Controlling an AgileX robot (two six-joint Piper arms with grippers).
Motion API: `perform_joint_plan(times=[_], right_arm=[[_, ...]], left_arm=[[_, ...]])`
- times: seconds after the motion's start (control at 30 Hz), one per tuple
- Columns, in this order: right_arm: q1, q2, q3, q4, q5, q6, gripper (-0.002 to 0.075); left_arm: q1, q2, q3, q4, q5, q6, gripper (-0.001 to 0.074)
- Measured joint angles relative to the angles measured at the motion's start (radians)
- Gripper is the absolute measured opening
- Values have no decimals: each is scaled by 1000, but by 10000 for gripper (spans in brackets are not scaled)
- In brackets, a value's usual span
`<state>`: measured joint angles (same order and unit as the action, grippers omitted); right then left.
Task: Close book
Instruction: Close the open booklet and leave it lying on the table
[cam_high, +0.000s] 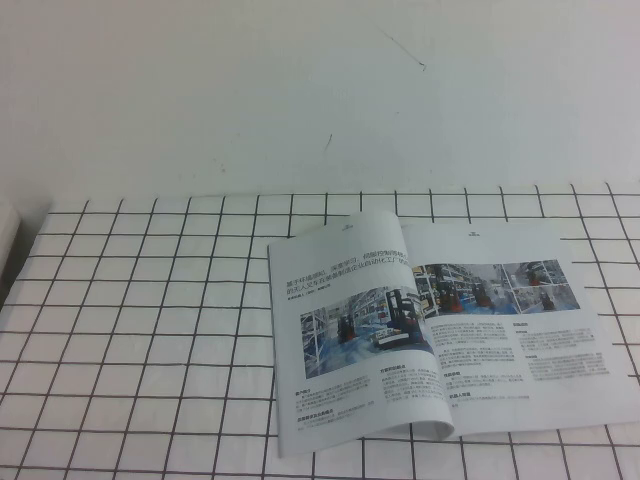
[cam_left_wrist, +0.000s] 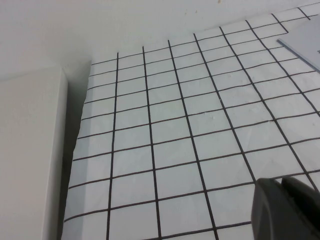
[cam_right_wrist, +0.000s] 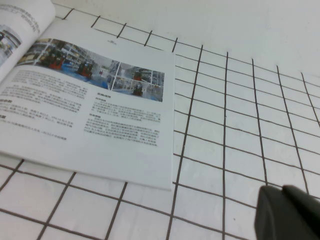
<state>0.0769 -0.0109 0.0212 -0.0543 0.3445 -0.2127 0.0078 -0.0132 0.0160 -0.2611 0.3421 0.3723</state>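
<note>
A: What is on the table?

B: A white cloth (cam_high: 150, 330) printed with a grid of thin black lines, lying slightly wrinkled. On its right half, toward the near edge in the high view, lies a thin, glossy-paged open book (cam_high: 440, 330), turned a little askew to the grid.

A: How do the pages sit?

B: The right page lies flat on the cloth, a smooth white rectangle with a strip of colour photographs above columns of small print. The left page bows upward from the spine in a soft arch, so its lower edge curls clear of the page beneath. Behind the cloth is a matte white wall (cam_high: 300, 90) with a few faint marks.

A: And the arms?

B: Neither shows in the high view. The left gripper (cam_left_wrist: 285, 207) appears only as a dark grey, rounded plastic shape at the edge of its wrist view, above bare squares of cloth. It is well apart from the book, of which only a corner shows there. A smooth white slab (cam_left_wrist: 30, 150) runs along the cloth's left edge in that view. The right gripper (cam_right_wrist: 287, 212) is the same dark rounded form, above the cloth near the flat page's outer edge.

A: Open or closed?

B: I cannot tell for either. Neither one touches or holds anything visible.
</note>
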Motion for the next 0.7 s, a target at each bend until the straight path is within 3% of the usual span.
perform_joint_plan(times=[0.7], right_arm=[[0,0,0,0,0,0,-3]], left_arm=[[0,0,0,-35,0,0,-4]])
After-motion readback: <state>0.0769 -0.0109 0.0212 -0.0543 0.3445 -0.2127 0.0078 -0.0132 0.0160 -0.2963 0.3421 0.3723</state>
